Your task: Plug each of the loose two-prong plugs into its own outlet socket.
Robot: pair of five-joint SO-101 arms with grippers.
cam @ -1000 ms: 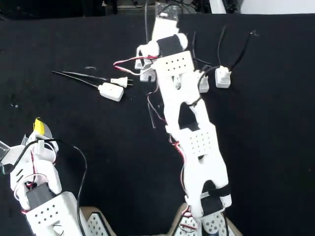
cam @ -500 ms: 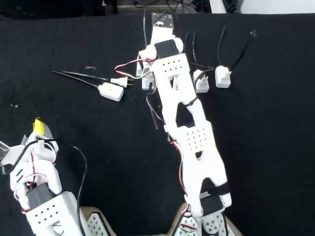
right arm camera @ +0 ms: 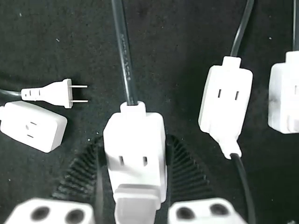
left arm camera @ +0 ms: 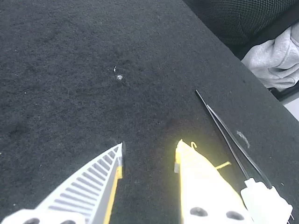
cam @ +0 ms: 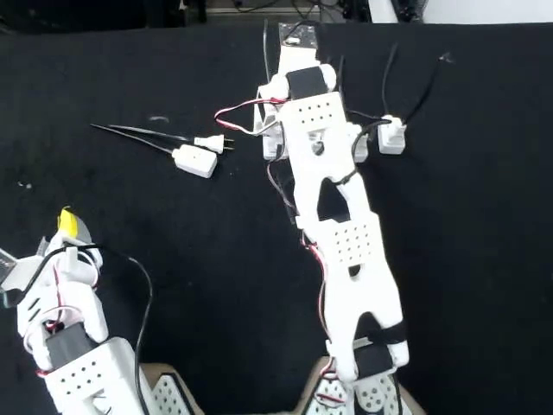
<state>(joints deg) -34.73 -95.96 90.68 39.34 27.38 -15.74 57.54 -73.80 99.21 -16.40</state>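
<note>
Black cloth covers the table [cam: 130, 259]. The right hand [right arm camera: 134, 140] is closed on an outlet socket [right arm camera: 135, 154]. The right wrist view shows its black fingers [right arm camera: 81, 175] against both sides, where in the high view the arm lies over them. The loose two-prong plug [right arm camera: 60, 93] lies apart from that hand, prongs free, just beside a second socket [right arm camera: 32, 126] — two more sockets [right arm camera: 225, 100] lie on the other side. The left hand [left arm camera: 148, 151] — part open, holding nothing — hovers over the table, well apart from the plug.
</note>
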